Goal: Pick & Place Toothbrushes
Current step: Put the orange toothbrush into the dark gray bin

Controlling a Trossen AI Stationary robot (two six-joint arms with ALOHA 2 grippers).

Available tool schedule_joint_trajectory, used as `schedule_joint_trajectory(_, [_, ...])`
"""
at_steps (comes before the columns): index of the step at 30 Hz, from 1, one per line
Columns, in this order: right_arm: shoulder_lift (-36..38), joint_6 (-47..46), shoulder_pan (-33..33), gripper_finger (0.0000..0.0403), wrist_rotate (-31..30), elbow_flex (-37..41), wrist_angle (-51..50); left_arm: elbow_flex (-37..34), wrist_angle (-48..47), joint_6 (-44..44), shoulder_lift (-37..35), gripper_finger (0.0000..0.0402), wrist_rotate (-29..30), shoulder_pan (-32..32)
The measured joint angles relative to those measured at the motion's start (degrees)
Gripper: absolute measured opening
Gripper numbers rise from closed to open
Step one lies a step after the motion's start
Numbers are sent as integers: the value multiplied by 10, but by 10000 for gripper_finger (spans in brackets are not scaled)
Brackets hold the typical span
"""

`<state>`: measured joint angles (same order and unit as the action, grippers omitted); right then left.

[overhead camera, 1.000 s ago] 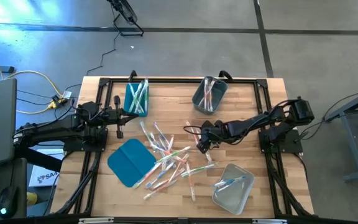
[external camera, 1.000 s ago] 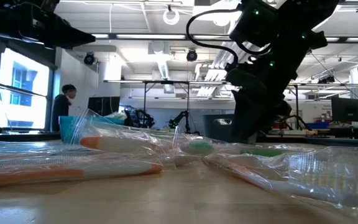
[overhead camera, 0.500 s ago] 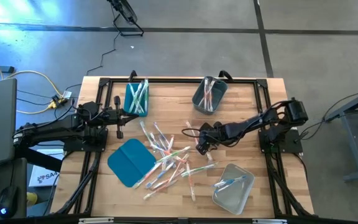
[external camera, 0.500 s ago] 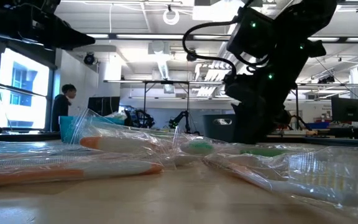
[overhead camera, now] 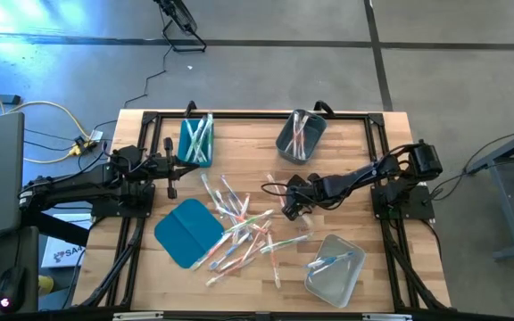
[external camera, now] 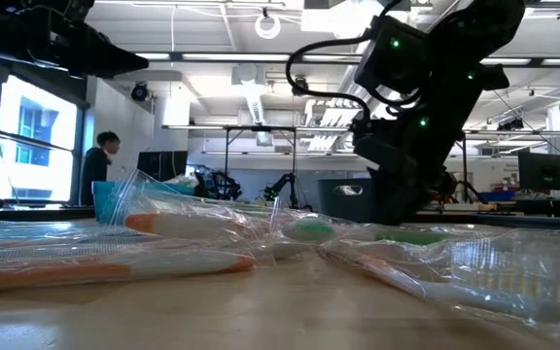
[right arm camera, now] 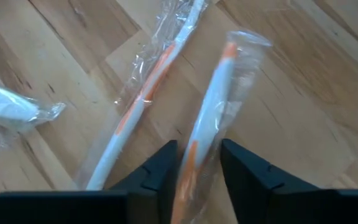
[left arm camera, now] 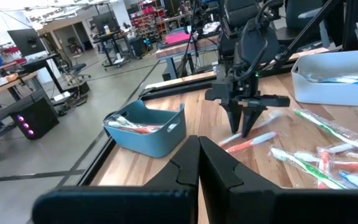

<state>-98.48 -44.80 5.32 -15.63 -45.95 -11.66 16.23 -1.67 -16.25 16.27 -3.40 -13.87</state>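
Wrapped toothbrushes (overhead camera: 239, 227) lie scattered across the middle of the table. My right gripper (overhead camera: 286, 207) is down at the pile's right edge, fingers pointing down and open. In the right wrist view its fingers (right arm camera: 166, 163) stand on either side of a white-and-orange wrapped toothbrush (right arm camera: 211, 106) that lies flat on the wood. A second orange one (right arm camera: 143, 93) lies beside it. My left gripper (overhead camera: 169, 167) waits shut near the table's left edge, by the teal bin (overhead camera: 196, 140). My right gripper (right arm camera: 199, 144) comes from above, along the handle end of the white-and-orange toothbrush (right arm camera: 191, 158), which lies on the table between the two fingers. I cannot tell whether the fingers touch its wrapper.
The teal bin and the grey bin (overhead camera: 300, 136) at the far edge hold toothbrushes. A clear bin (overhead camera: 335, 272) near the right front corner holds a few. The flat teal lid (overhead camera: 187, 232) lies left of the pile. A person (external camera: 100, 165) stands far off in the room.
My right arm has drawn in slightly toward the table's left and its upper part has sunk a little. Its gripper stays low over the same toothbrush at the pile's right edge. The toothbrushes have not moved.
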Motion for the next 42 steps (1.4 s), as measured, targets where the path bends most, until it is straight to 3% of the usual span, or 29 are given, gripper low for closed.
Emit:
schedule_joint_trajectory(11, [0,2,0,16,7,0,6,0,-2,0,0,0,0,0])
schedule_joint_trajectory(18, [19,17,1,16,28,1,0,0,-2,0,0,0,0,0])
schedule_joint_trajectory(25, [80,44,0,15,10,1,-6,0,-2,0,0,0,0,0])
schedule_joint_trajectory(42, [273,103,-1,15,-119,0,-47,0,-2,0,0,0,0,0])
